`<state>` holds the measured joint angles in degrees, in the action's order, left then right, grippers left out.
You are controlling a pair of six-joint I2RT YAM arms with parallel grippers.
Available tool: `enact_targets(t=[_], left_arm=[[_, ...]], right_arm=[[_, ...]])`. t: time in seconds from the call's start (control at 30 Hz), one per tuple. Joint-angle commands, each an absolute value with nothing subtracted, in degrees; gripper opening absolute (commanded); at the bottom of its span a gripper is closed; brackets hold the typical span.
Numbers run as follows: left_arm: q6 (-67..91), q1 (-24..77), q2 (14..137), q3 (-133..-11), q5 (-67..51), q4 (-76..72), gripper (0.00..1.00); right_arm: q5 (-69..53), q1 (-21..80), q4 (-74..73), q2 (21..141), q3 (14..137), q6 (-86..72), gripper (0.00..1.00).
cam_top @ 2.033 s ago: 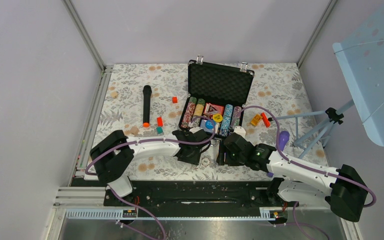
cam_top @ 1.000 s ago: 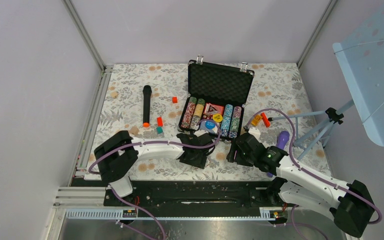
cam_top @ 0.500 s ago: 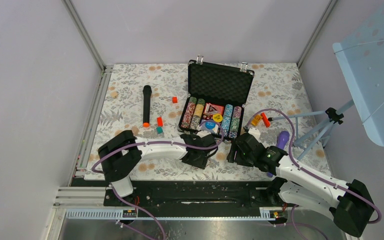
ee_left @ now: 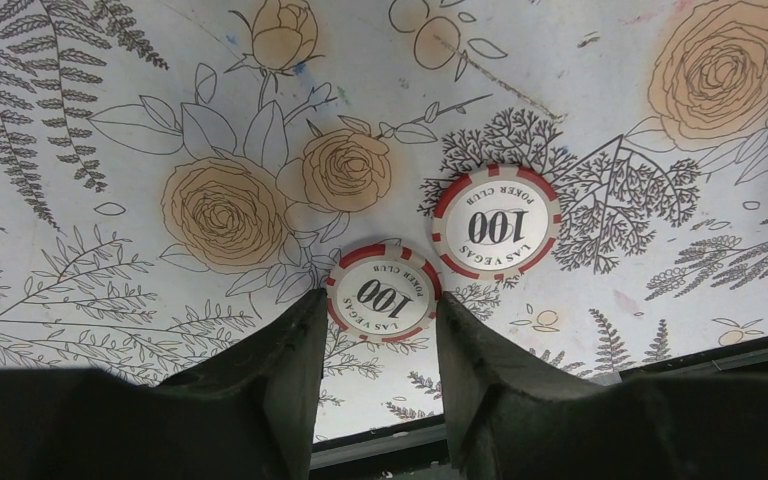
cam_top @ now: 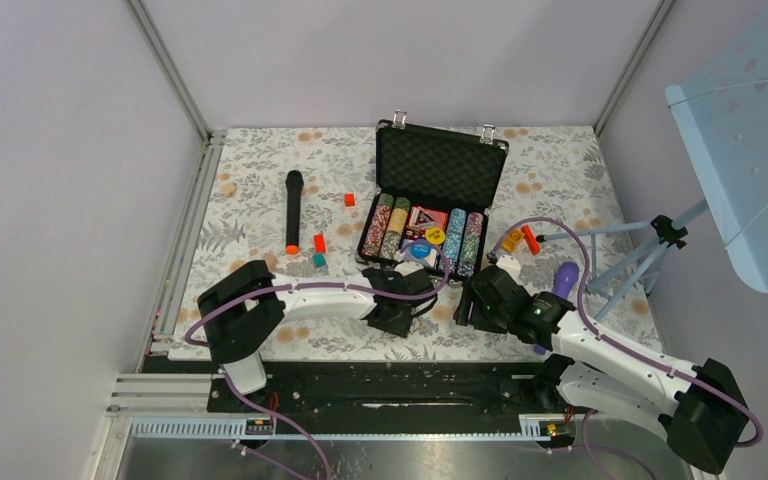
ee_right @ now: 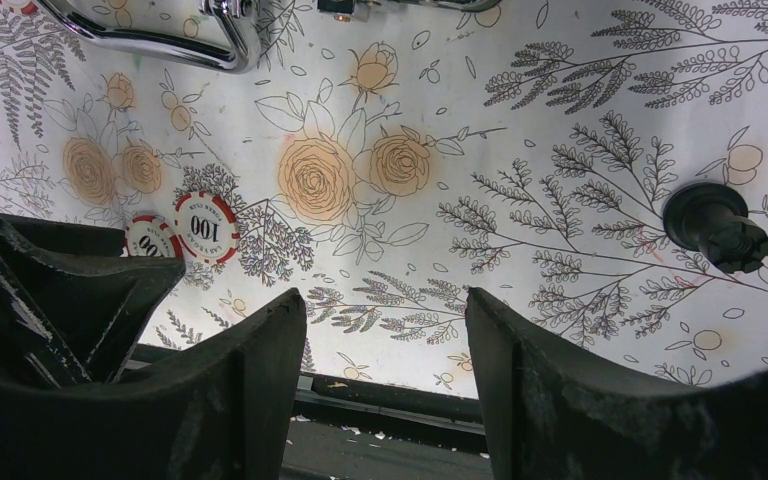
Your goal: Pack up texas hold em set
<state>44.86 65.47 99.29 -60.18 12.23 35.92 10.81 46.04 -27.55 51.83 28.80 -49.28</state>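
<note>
The black briefcase (cam_top: 440, 165) stands open at the table's middle back, with rows of striped poker chips (cam_top: 390, 225), cards and round buttons in its base. Two red-and-white "100" chips lie flat on the floral cloth in front of it. My left gripper (ee_left: 380, 300) points down and is shut on the nearer chip (ee_left: 380, 292), one fingertip against each edge. The other chip (ee_left: 497, 222) lies just beyond it, free. My right gripper (ee_right: 387, 300) hangs open over bare cloth to the right, holding nothing. The case's chrome handle (ee_right: 160, 45) shows at the top of the right wrist view.
A black microphone (cam_top: 292, 210) with an orange end lies left of the case, beside small red and teal blocks (cam_top: 318, 250). Orange pieces (cam_top: 520, 238) and a purple object (cam_top: 566, 278) lie at the right. A tripod foot (ee_right: 717, 225) rests on the cloth there. The table's near edge runs just behind both grippers.
My left gripper's jaws have narrowed onto the nearer chip. Two seconds ago the right arm was closer to the left one; it moved right, and it has held still for the last second.
</note>
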Motion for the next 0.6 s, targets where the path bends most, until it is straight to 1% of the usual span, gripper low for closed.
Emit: enact_targets(t=[0.0,0.57], left_arm=[[45.3,66.0,101.1,-60.5,11.9,35.1,0.39],[44.6,66.0,99.2,-63.2,13.5,37.2,0.39]], right_arm=[[10.4,45.6,-27.8,52.1,29.4,-48.7,0.67],[10.1,45.5,-27.7,52.3,29.4,-48.7,0.67]])
